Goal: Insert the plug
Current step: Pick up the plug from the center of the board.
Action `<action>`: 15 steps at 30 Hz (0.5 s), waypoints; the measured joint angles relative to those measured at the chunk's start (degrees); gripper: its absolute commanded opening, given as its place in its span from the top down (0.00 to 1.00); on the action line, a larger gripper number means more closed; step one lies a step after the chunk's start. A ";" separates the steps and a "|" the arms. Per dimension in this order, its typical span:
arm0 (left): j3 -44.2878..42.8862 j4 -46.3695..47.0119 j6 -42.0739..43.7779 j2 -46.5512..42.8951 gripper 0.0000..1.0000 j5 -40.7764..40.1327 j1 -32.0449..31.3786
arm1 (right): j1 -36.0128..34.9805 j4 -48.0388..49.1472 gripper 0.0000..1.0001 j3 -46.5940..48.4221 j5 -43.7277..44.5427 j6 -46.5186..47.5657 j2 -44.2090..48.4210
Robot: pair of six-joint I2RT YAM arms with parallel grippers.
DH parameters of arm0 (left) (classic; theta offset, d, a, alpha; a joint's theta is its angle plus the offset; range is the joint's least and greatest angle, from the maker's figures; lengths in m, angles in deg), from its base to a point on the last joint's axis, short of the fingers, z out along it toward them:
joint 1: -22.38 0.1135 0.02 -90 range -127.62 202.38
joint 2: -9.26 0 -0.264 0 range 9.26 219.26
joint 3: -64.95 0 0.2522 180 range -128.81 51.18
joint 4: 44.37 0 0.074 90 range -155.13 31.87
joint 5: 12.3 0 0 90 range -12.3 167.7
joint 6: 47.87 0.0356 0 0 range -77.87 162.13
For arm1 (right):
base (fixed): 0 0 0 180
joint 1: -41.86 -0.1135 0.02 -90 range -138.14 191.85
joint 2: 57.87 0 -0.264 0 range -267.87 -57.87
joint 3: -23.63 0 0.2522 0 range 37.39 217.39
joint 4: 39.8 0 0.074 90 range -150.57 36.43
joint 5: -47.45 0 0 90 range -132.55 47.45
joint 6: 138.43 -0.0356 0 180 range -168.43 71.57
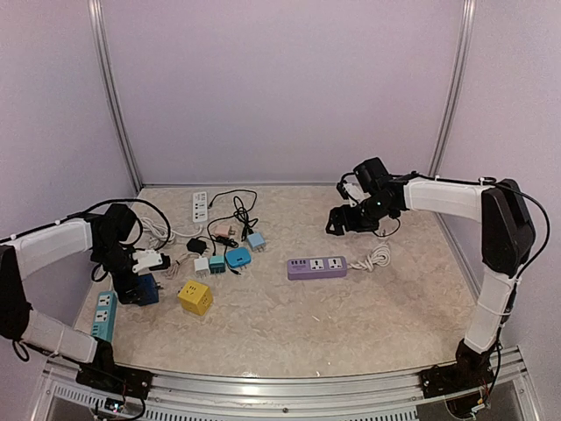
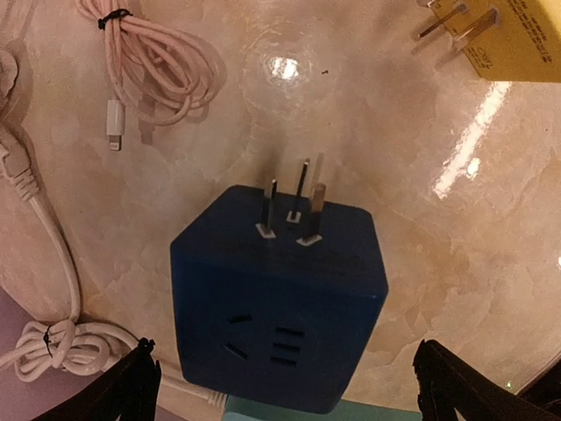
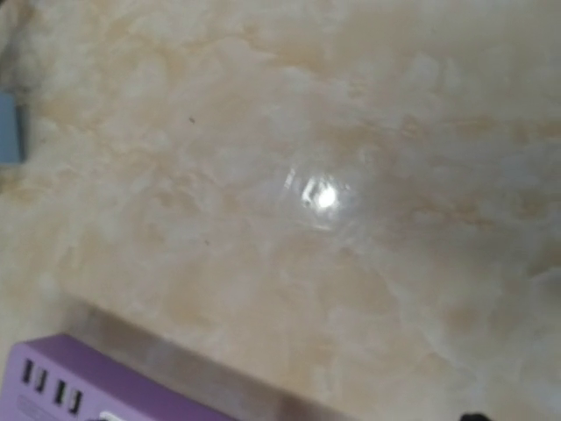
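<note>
The plug is a dark blue cube [image 2: 279, 303] with three metal prongs [image 2: 298, 197], lying at the table's left beside the end of a teal power strip [image 1: 103, 316]. My left gripper [image 2: 285, 386] hangs open just above the dark blue cube [image 1: 145, 289], one black fingertip [image 2: 123, 390] on each side and apart from it. A purple power strip [image 1: 317, 267] lies mid-table, and its corner [image 3: 79, 390] shows in the right wrist view. My right gripper [image 1: 337, 224] hovers open at the back right over bare table, holding nothing.
A yellow cube adapter [image 1: 195, 297] sits right of the blue one. Small white, teal and blue adapters [image 1: 226, 260] cluster in the middle left. A white power strip [image 1: 200, 206] and black cables [image 1: 237, 210] lie at the back, and white coiled cables [image 2: 158, 61] at the left.
</note>
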 measured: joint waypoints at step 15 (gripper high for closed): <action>1.92 9.38 4.81 6.54 0.77 6.23 3.45 | -3.08 -0.72 0.14 -0.61 3.76 1.16 0.00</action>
